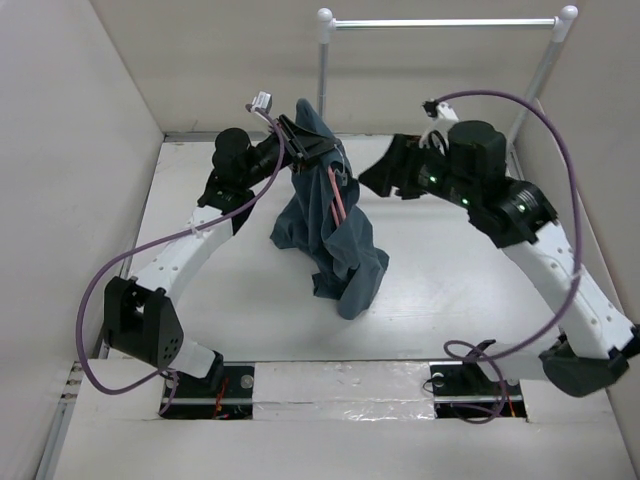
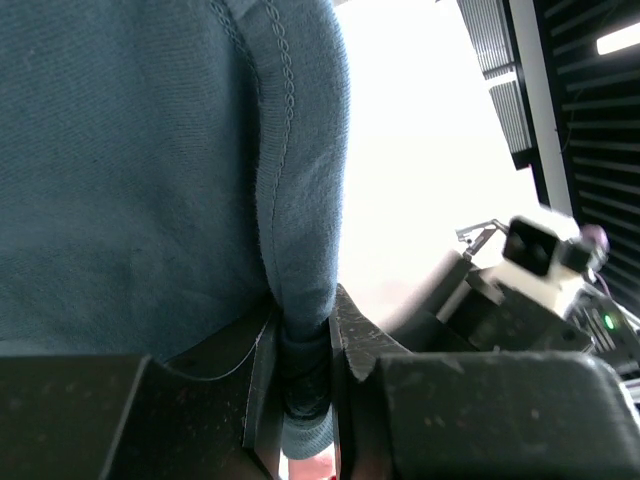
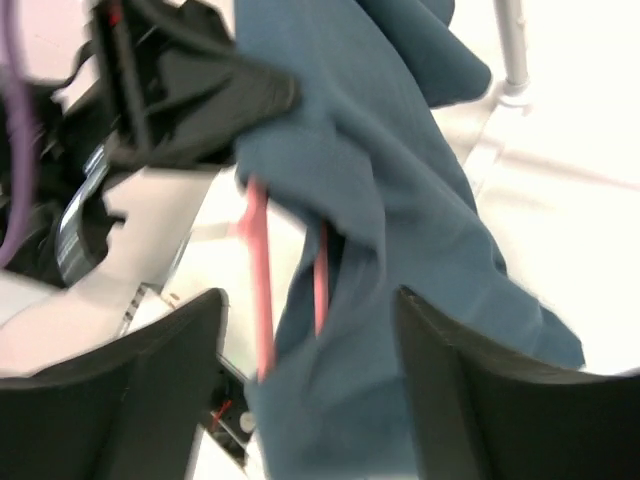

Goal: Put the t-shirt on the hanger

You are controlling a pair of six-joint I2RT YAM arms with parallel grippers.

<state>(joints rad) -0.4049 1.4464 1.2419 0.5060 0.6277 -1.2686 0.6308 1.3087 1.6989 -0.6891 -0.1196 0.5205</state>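
Note:
A dark blue t-shirt [image 1: 335, 235] hangs in a bunch above the table's middle. My left gripper [image 1: 305, 150] is shut on its upper edge and holds it up; in the left wrist view the hemmed cloth [image 2: 300, 200] is pinched between the jaws, with a bit of pink showing at the bottom. The salmon-pink hanger [image 1: 338, 205] is inside the shirt; only thin pink bars show, also in the right wrist view [image 3: 258, 290]. My right gripper [image 1: 385, 175] is open, just right of the shirt, its fingers [image 3: 150, 390] pointing at the hanging cloth [image 3: 400, 260] without touching.
A white clothes rack [image 1: 445, 22] with a metal bar stands at the back right. White walls close in the table [image 1: 230, 310] at left and rear. Purple cables loop from both arms.

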